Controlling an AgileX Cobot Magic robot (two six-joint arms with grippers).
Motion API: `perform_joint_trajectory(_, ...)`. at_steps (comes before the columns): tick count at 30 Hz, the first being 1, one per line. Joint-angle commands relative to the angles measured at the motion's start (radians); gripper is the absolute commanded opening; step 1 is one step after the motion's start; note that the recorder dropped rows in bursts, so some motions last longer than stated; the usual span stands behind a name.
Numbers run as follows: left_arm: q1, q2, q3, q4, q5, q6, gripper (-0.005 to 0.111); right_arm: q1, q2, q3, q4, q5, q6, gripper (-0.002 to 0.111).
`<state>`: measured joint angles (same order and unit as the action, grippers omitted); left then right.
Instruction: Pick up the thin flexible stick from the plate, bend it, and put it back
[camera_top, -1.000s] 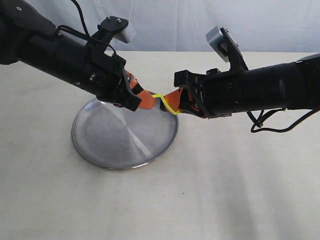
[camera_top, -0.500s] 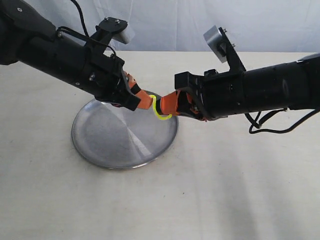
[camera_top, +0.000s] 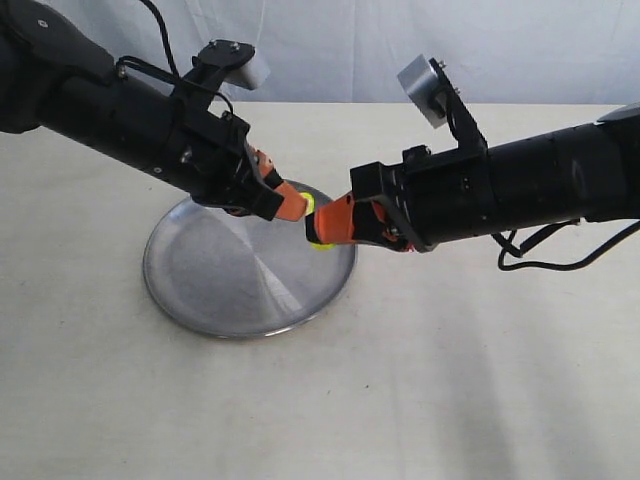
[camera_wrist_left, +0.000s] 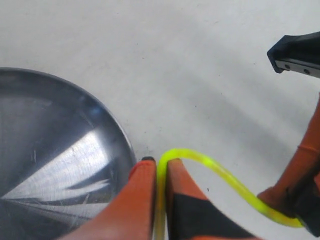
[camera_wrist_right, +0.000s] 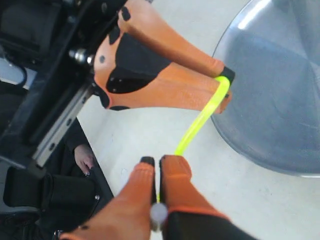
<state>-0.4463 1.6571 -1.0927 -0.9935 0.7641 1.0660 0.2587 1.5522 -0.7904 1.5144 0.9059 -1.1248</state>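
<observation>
The thin flexible stick (camera_top: 309, 207) is a yellow-green strand held in the air over the right edge of the plate (camera_top: 220, 285). My left gripper (camera_top: 303, 207) is shut on one end of it, the strand pinched between its orange fingers (camera_wrist_left: 159, 167). My right gripper (camera_top: 316, 232) is shut on the other end (camera_wrist_right: 157, 162). The two sets of fingertips are still a few centimetres apart, and the stick (camera_wrist_left: 215, 170) curves in a tight bend between them. In the right wrist view the stick (camera_wrist_right: 200, 122) runs from my jaws up to the left gripper's fingers (camera_wrist_right: 170, 65). A whitish end shows between the right fingers.
The round steel plate (camera_wrist_left: 45, 150) lies on a pale tabletop with nothing on it. Both black arms reach in from left and right and meet above the plate's right rim (camera_wrist_right: 280, 100).
The grippers have come closer together. The stick went from a short span between them to a small loop, then to a tight bend with the fingertips still a few centimetres apart.
</observation>
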Motion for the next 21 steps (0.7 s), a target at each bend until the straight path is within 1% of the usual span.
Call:
perform_joint_trajectory(1, 0.007, 0.001, -0.001, -0.084, -0.023, -0.001, 0.0, 0.01, -0.009, 0.0, -0.038, 0.033, -0.009, -0.001)
perform_joint_trajectory(10, 0.007, 0.001, -0.001, -0.105, -0.005, 0.027, 0.0, 0.01, -0.009, 0.0, -0.052, 0.03, -0.009, -0.001)
perform_joint_trajectory(14, 0.007, 0.001, -0.001, -0.164, 0.047, 0.09, 0.0, 0.01, -0.009, 0.0, -0.08, 0.03, -0.009, -0.001)
perform_joint_trajectory(21, 0.007, 0.001, -0.001, -0.177, 0.088, 0.1, 0.0, 0.01, -0.009, 0.0, -0.112, 0.03, -0.007, -0.001)
